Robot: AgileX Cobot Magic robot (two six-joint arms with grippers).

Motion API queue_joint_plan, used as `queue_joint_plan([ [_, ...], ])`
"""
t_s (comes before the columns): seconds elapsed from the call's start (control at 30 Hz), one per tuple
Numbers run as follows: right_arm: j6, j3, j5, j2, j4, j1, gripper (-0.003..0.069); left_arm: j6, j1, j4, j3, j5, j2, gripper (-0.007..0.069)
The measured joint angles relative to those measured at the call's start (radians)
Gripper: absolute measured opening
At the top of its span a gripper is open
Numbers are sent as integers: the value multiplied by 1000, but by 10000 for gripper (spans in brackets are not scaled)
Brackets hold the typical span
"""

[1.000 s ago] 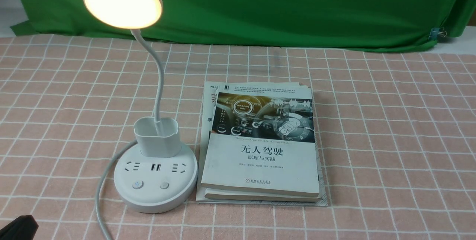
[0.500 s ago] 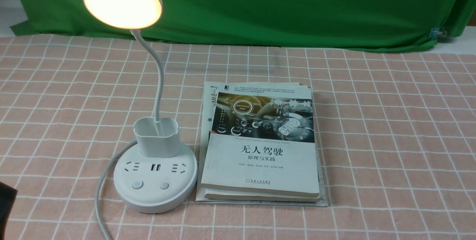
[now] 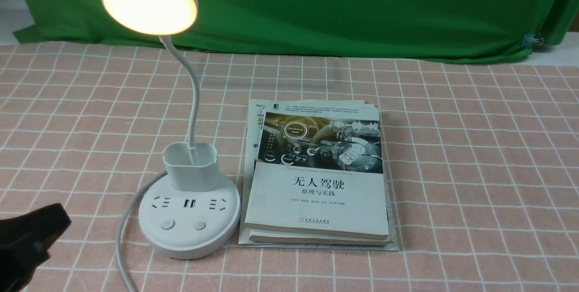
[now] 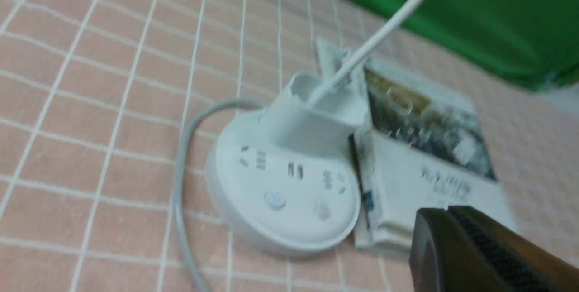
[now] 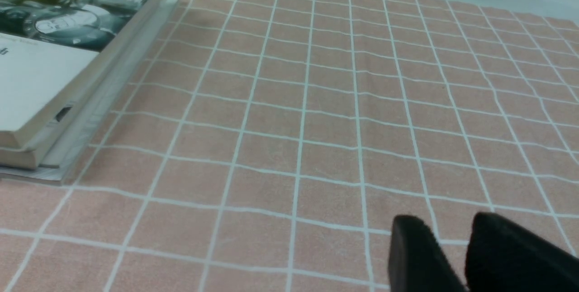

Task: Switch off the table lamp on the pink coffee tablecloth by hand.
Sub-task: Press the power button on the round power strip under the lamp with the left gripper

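The table lamp (image 3: 190, 224) stands on the pink coffee tablecloth (image 3: 452, 147), left of centre, with its disc head (image 3: 149, 2) lit. Two buttons (image 3: 167, 224) sit at the front of its round base, and the white cord (image 3: 122, 228) curls off to the left. My left gripper (image 3: 61, 219) is at the lower left, left of the base and apart from it. In the left wrist view the left gripper (image 4: 445, 210) is shut and empty, with the lamp base (image 4: 285, 192) ahead of it. My right gripper (image 5: 452, 228) hangs over bare cloth with a small gap between its fingers.
A stack of books (image 3: 316, 179) lies right against the lamp base on its right; it also shows in the right wrist view (image 5: 54, 56). A green backdrop cloth (image 3: 339, 7) hangs along the far edge.
My left gripper has come further into the front view from the lower left, moving up and toward the lamp base. The lamp stays lit and nothing else has moved.
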Motion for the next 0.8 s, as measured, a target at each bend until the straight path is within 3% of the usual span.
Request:
queue_joint_plan([
  [0.2,0,0,0,0,0,0,242,75,-16,166,-200,300,363,-1],
  [0.43,0,0,0,0,0,0,242,75,-176,199,-283,300,623,-1],
  [0.6,0,0,0,0,0,0,242,-3,-330,259,-412,347,854,-1],
  [0.8,0,0,0,0,0,0,242,-5,-395,279,-531,315,1024,-1],
])
